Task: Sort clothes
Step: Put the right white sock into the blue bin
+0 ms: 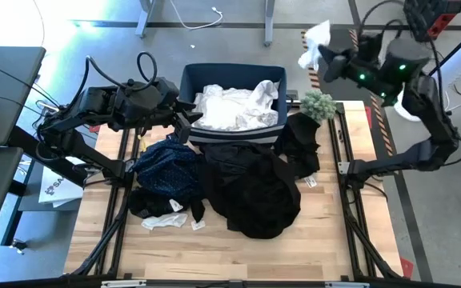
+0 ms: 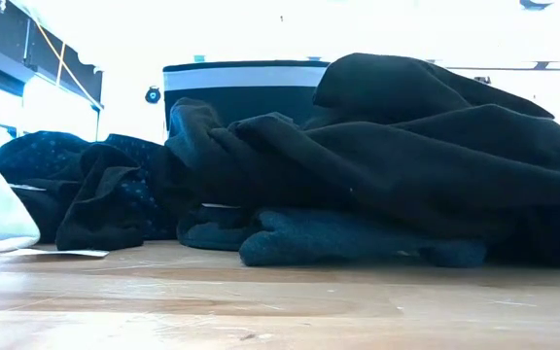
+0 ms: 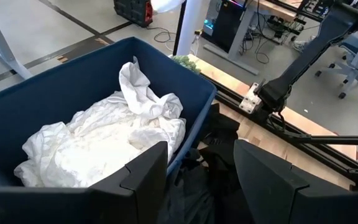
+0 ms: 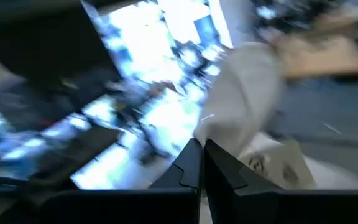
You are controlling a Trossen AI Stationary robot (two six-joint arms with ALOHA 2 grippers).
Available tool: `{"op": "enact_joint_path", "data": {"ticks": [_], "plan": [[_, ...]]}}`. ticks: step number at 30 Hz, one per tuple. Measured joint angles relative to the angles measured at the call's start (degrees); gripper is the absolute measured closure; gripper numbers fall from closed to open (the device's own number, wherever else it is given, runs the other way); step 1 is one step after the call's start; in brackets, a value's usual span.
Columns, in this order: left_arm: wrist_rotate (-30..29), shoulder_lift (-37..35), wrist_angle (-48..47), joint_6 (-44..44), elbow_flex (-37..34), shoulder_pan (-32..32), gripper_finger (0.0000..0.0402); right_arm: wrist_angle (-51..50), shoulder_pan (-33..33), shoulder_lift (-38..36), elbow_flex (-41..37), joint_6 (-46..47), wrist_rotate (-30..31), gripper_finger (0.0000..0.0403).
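My right gripper [image 1: 322, 59] is raised beyond the table's far right corner, shut on a white garment [image 1: 314, 42], which also shows in the right wrist view [image 4: 247, 99]. My left gripper [image 1: 187, 120] is open and empty at the near left corner of the dark blue bin [image 1: 232, 80]. In the left wrist view its fingers [image 3: 145, 177] stand apart above black cloth [image 3: 197, 186]. White shirts [image 1: 234, 108] lie in the bin. On the table lie a navy dotted garment [image 1: 166, 164], a black pile [image 1: 254, 188] and small white socks [image 1: 165, 221]. My right gripper pinches a bunched part of the white garment [image 4: 215, 134] between its two shut fingers. The garment is lifted clear of the table and the bin. The view is blurred, so which edge or how many layers cannot be told.
A green fuzzy thing [image 1: 318, 104] sits at the bin's right side, by another black garment [image 1: 298, 140]. In the low view the black pile [image 2: 406, 156] fills the table's middle in front of the bin [image 2: 241, 83]. Bare wood [image 1: 214, 252] shows along the near edge.
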Motion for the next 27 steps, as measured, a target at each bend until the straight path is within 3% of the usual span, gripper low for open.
{"op": "enact_joint_path", "data": {"ticks": [5, 7, 15, 21, 27], "plan": [[-0.02, 0.0, 0.0, -0.03, 0.0, 0.0, 0.0218, 10.02, 0.6, 5.74, 6.08, -2.62, -11.78, 0.0402], [-0.02, 0.0, 0.0, -0.04, 0.0, 0.0, 0.0218, 11.17, 0.64, 8.27, 8.37, -3.29, -13.39, 0.0402], [-0.02, 0.0, -0.01, -0.06, 0.0, -0.02, 0.0218, 6.77, -1.6, 17.12, 12.96, -8.56, -7.53, 0.0402], [-0.02, 0.0, -0.02, -0.08, 0.0, -0.02, 0.0218, 5.2, -3.24, 20.12, 13.02, -9.18, -7.03, 0.0402], [0.0, 0.02, -0.02, -0.09, 0.0, -0.02, 0.0218, -6.05, -3.12, 21.34, 13.05, -7.67, -7.41, 0.0402]]}}
